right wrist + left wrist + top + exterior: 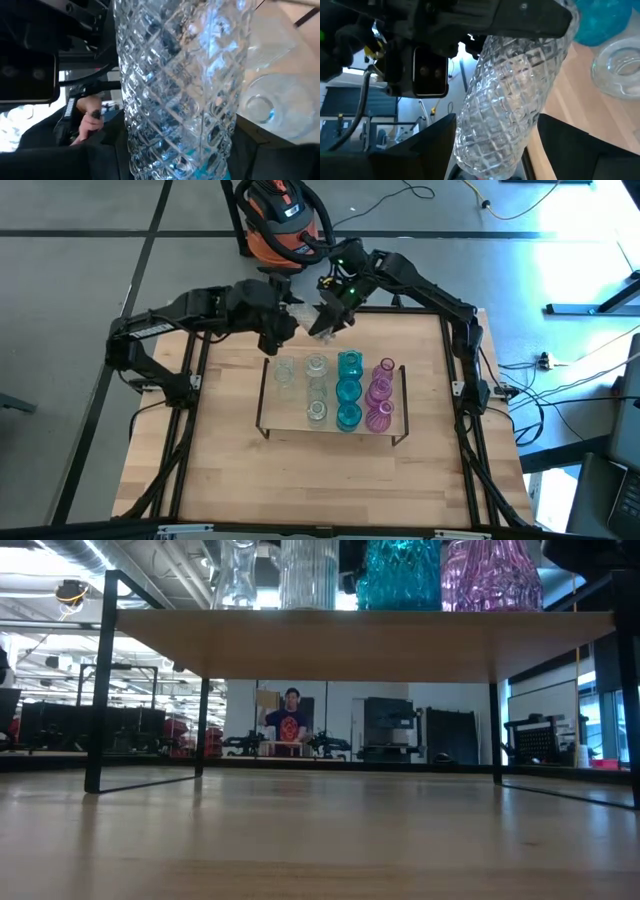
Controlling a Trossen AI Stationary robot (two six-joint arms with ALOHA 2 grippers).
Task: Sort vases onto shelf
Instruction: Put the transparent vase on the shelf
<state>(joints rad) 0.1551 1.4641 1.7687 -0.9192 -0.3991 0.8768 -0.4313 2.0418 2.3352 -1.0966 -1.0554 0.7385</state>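
Looking down from above, the wooden table [240,470] fills the lower middle of the frame, and its near part is bare wood. Farther up sits the shelf [300,420], a light board on a thin dark wire frame. On it stand rows of small glass vases: clear vases [317,388] on the left side, teal vases [349,390] next, and pink vases [380,392] on the right side.

Just above the shelf, near the top middle of the frame, both arms meet over one tall clear vase [322,320] with a diamond pattern cut in the glass. The left gripper [285,328] comes in from the left. Its fingers stand wide, one on each side of the tall vase's bottom end, and I cannot tell if they squeeze it. The right gripper [333,308] comes in from the right and has its fingers closed on the same vase.

In the level view, the shelf board crosses the upper part of the frame with vase bottoms on top. Far behind, in the middle, a person [290,723] stands in the room.

Past the table, at the top of the high view, sits an orange vacuum [280,220].
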